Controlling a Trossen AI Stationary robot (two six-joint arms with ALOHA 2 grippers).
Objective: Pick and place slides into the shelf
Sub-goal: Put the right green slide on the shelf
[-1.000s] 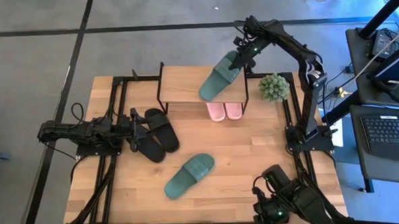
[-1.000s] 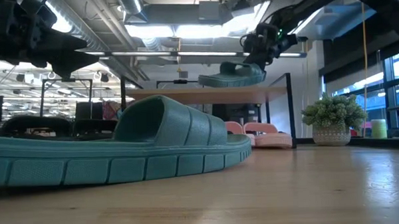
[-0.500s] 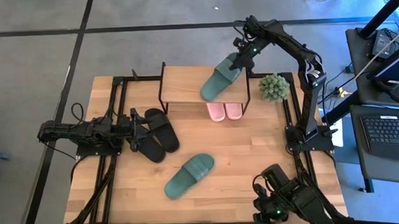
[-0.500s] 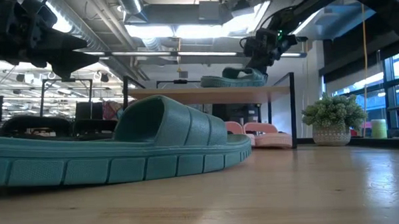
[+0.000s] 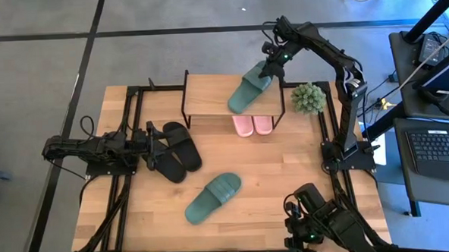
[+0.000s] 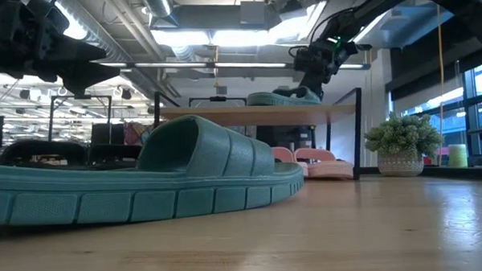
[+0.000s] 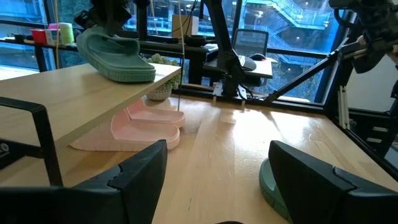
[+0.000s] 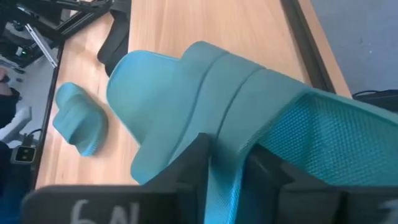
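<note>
Bright, even indoor light from overhead

Ceiling lights (image 6: 213,36) glare white in the low view; the near green slide (image 6: 146,183) looks soft, and the table (image 6: 373,227) shows a faint sheen.

You have a small potted plant (image 5: 308,98) standing near the table's (image 5: 287,169) far right corner; from table height it shows as a bushy green plant in a pale pot. Off to the right of the table you see a desk with a keyboard (image 5: 436,149). The floor (image 5: 40,66) around is grey, crossed by dark lines. Past the table, an office chair (image 7: 249,45) stands by large windows.
</note>
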